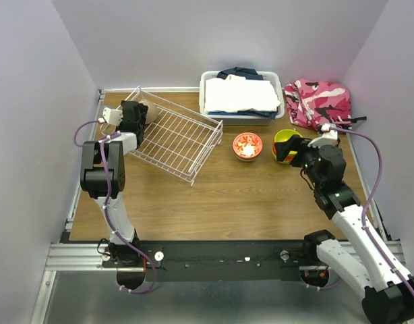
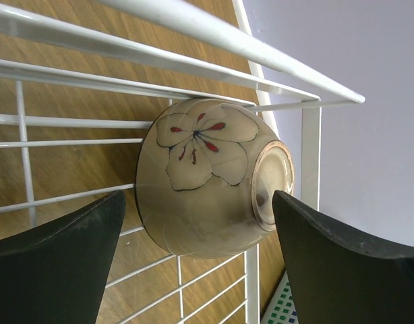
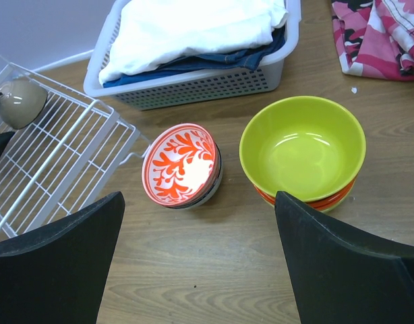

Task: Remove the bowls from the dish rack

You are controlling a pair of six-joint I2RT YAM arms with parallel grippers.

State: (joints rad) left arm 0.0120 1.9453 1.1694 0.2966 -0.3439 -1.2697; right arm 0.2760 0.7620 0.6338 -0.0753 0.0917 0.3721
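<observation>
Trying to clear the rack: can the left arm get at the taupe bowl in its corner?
Probably yes. The left end effector is open and straddles the taupe bowl, with nothing between them. Corner wires of the dish rack run close by and could crowd its closing.

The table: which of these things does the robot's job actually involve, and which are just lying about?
Part of the job:
- wire dish rack
- flowered tan bowl, lying on its side in the rack
- red-patterned bowl, out on the table
- lime bowl, out on the table

Just lying about:
- white bin of folded laundry
- pink cloth in the far corner
</observation>
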